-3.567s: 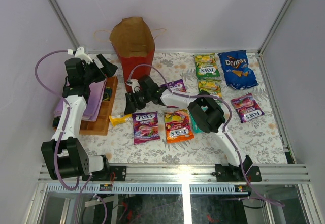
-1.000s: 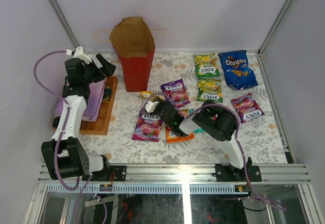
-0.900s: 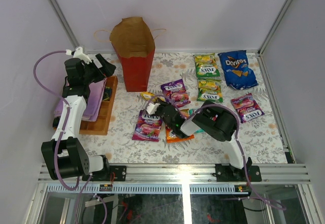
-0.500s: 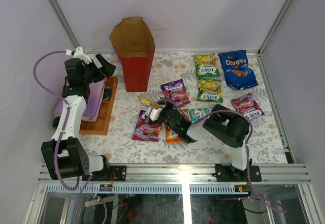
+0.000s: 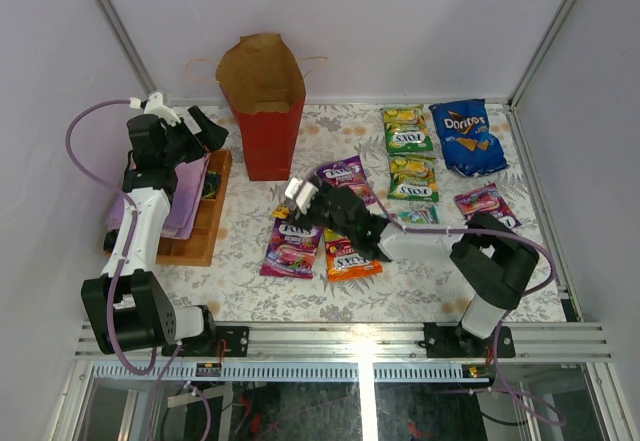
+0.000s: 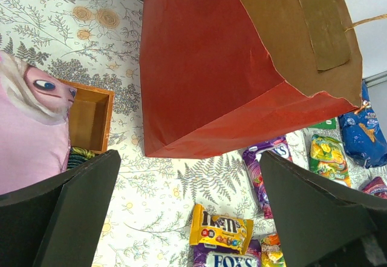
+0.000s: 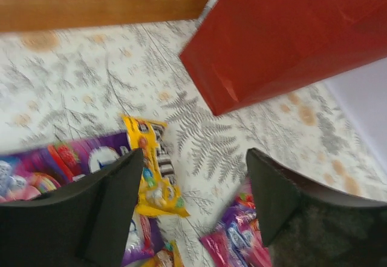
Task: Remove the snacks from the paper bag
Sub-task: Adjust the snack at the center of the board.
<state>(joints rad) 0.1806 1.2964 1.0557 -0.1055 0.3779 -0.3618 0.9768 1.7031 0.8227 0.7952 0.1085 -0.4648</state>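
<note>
The paper bag stands upright at the far edge of the table, mouth open, red outside and brown inside. The snacks lie flat on the table, outside the bag. A small yellow packet lies just in front of the bag. Nearer the arm bases, a purple pack lies beside an orange pack. A second purple pack lies in front of the bag and slightly right. Farther right of the bag are two green-yellow packs, a teal pack partly under the right arm, and a pink pack. The blue Doritos bag lies well to the bag's right.

The right gripper hangs in front of the bag, over the yellow packet. Its fingers are spread wide with nothing between them. The left gripper hovers just left of the bag, its fingers also wide apart and empty. Below it, left of the bag, a wooden tray carries a folded pink-purple cloth.
</note>
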